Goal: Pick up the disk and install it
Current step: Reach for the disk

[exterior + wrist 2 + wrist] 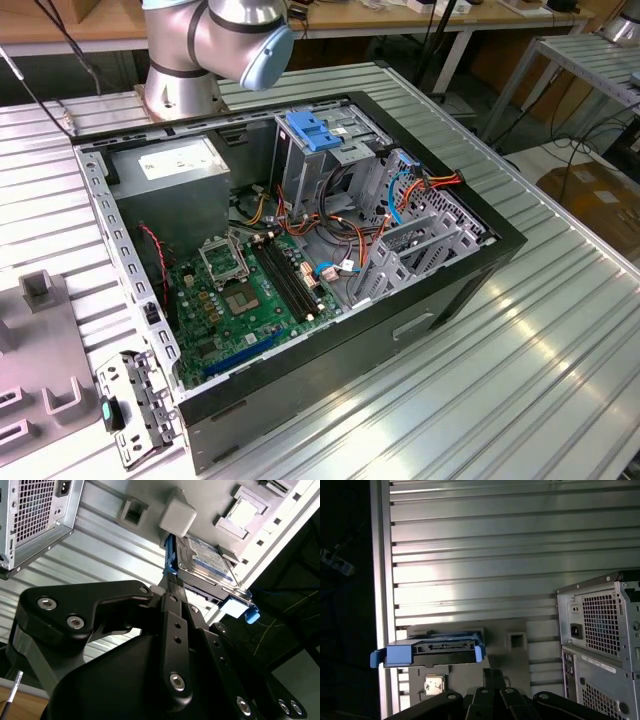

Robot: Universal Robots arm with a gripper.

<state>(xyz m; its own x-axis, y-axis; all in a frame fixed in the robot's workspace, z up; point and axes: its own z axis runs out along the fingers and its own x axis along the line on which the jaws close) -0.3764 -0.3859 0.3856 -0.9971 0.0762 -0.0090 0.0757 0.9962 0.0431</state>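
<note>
The disk (206, 556) is a dark drive with a white and blue label and a blue side bracket. It sits at a grey fixture plate (131, 511) on the ribbed table, behind the computer case. In the first wrist view the disk (432, 652) is seen edge-on, blue bracket ends sticking out on both sides. My gripper (175, 585) is still well above the bracket, with its black linkage just below the drive in that view. In the first wrist view the gripper (493, 674) is high above the disk, off to one side.
The open computer case (480, 270) lies on the table with a motherboard, cables and a metal drive cage topped by a blue latch (318, 130). Its vented rear (600, 640) stands near the fixture. A small square chip (434, 685) rests on the fixture. The table edge (382, 580) is close by.
</note>
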